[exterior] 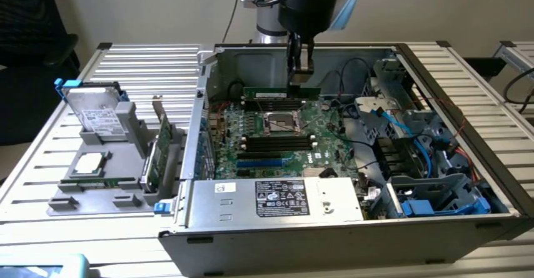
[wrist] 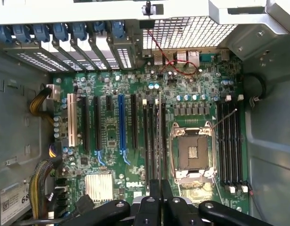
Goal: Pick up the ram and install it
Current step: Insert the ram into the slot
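The desk (exterior: pixel 134 65) of ribbed metal carried an open computer case (exterior: pixel 250 228) lying on its side. A grey parts holder (exterior: pixel 100 165) stood just beside the case, towards the exterior view's left.

Inside the case the green motherboard (exterior: pixel 276 134) lay flat and face up. Its processor socket (exterior: pixel 282 123) sat between two banks of long black memory slots. One was the bank nearer the camera (exterior: pixel 276 143), and the other was the far bank (exterior: pixel 271 105) towards the back wall of the case.

The arm reached straight down into the case over the bank nearer the camera. The gripper (exterior: pixel 301 81) was clenched on the ram (exterior: pixel 282 94), pinching its upper edge near one end, so that most of the stick reached out towards the exterior view's left.

The ram stood on edge with its long axis level. It ran across the exterior view and parallel to the slots under it.

From the wrist view the same line-up showed. The ram (wrist: pixel 160 136) appeared edge-on as a thin pale line reaching out from the gripper (wrist: pixel 160 188). That line ran along the black slots (wrist: pixel 152 141) beside the socket (wrist: pixel 192 153), lengthwise with them rather than across.

The stick therefore lay directly below the jaws and seemed aligned with a slot. Its lower edge did not touch the slot but hung high above it.
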Robot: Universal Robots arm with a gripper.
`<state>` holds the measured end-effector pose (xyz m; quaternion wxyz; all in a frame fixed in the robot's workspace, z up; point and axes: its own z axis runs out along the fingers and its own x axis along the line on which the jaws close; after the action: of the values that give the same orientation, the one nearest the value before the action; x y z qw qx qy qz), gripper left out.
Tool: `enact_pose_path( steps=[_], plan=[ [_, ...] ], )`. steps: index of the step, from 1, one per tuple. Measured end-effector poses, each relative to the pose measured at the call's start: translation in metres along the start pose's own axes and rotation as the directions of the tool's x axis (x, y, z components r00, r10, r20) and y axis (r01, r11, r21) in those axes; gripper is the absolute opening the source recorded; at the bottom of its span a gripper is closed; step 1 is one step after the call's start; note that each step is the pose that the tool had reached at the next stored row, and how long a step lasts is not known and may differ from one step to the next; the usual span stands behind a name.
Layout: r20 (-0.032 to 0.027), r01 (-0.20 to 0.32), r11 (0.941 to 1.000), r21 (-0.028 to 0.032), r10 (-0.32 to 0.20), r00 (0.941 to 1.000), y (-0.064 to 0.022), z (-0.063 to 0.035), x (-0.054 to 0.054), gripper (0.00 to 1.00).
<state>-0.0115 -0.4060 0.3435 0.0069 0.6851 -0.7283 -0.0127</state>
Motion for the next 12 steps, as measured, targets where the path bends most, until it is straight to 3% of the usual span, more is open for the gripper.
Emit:
enact_pose_path(
  steps=[12],
  plan=[
    [0.0001,-0.001,1.0000,0.0000,0.001,1.0000,-0.0006,0.0218,0.000,0.13]
  ],
)
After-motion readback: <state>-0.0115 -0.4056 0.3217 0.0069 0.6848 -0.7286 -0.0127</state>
